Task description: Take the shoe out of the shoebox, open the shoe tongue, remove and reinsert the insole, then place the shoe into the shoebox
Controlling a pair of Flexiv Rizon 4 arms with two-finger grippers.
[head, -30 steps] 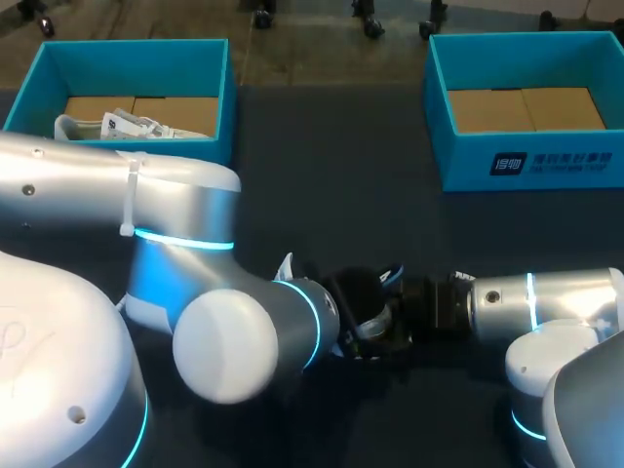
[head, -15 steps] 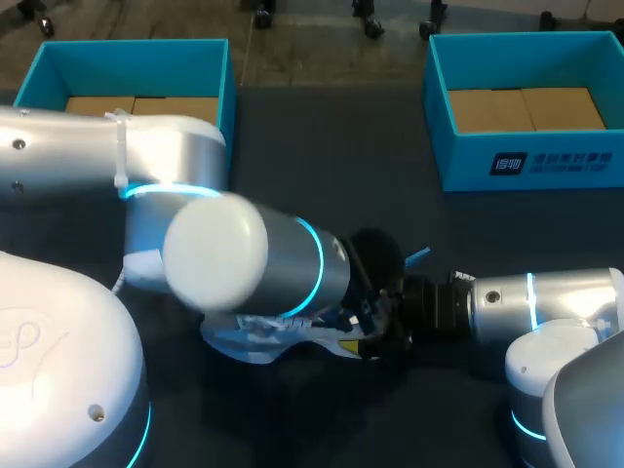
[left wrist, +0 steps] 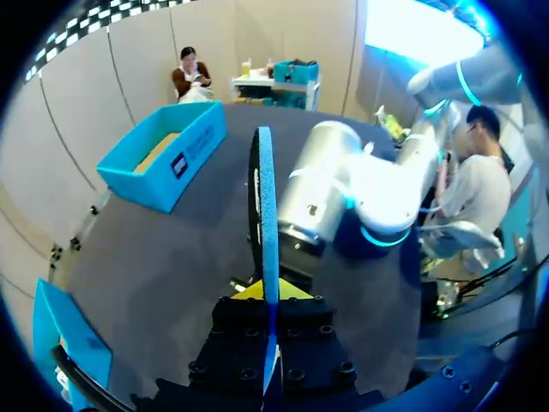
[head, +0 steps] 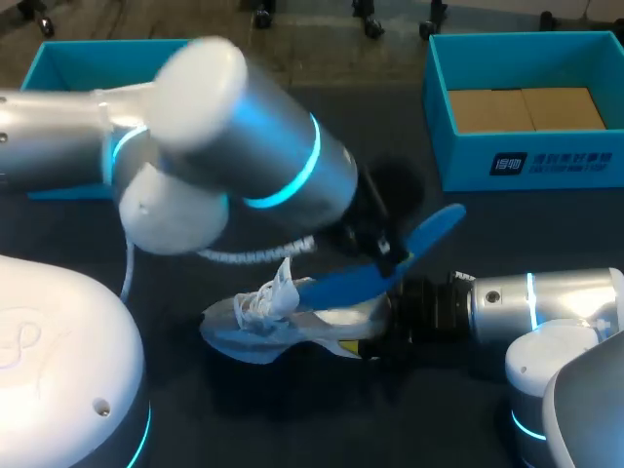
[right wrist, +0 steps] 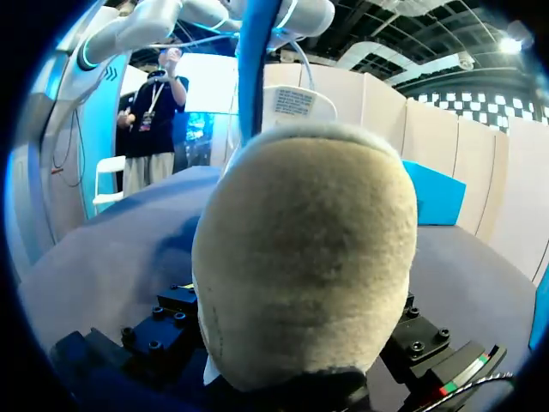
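A white laced shoe (head: 255,320) lies on the dark table, its toe towards my left side. My right gripper (head: 378,336) is shut on its heel, and that beige heel (right wrist: 309,257) fills the right wrist view and hides the fingertips. My left gripper (head: 388,255) hangs just above the shoe's opening, shut on a blue insole (head: 419,234) that slants upward, its lower end still in the shoe. In the left wrist view the insole (left wrist: 264,206) stands edge-on between the fingers of the left gripper (left wrist: 268,296). From the right wrist it shows as a blue strip (right wrist: 257,60) above the heel.
Two open teal shoeboxes with cardboard floors stand at the back: one at the far left (head: 88,49), mostly hidden by my left arm, and one at the far right (head: 526,161). My left arm's elbow (head: 234,136) looms over the table's middle.
My left arm has swung up and back, drawing the blue insole partly out of the shoe. The shoe, hidden under the arm before, now shows. The right arm has stayed put.
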